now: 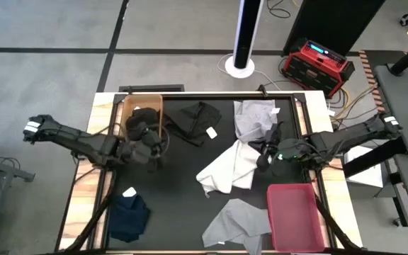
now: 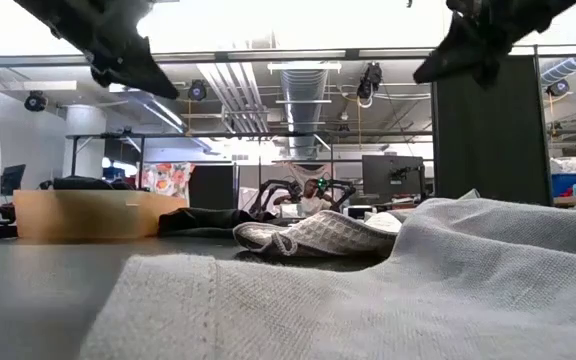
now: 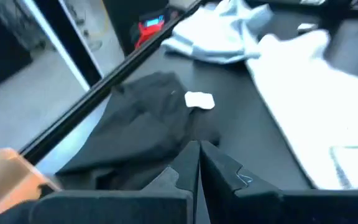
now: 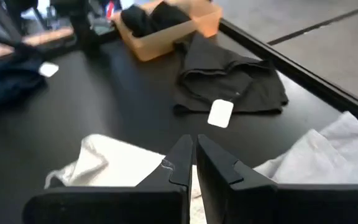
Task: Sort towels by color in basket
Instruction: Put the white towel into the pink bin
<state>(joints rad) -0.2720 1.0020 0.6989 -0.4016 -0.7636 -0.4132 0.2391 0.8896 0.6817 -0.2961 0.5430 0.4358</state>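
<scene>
Grey towels (image 1: 236, 219) are lying loose across the counter (image 1: 168, 191), alongside black (image 1: 197, 119) and navy (image 1: 128, 214) ones; only the tan basket (image 1: 144, 106) is holding a dark towel. Both grippers, left (image 1: 156, 150) and right (image 1: 263, 157), are hovering clenched and empty, sorting barely begun.

Towels (image 1: 229, 168) lie on the table (image 1: 168, 191) between two baskets (image 1: 142, 113).

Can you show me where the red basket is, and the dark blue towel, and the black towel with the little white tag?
red basket (image 1: 295, 190): high view, on its upper rim.
dark blue towel (image 1: 128, 218): high view, middle of the cloth.
black towel (image 1: 193, 120): high view, on the cloth beside its tag.
</scene>
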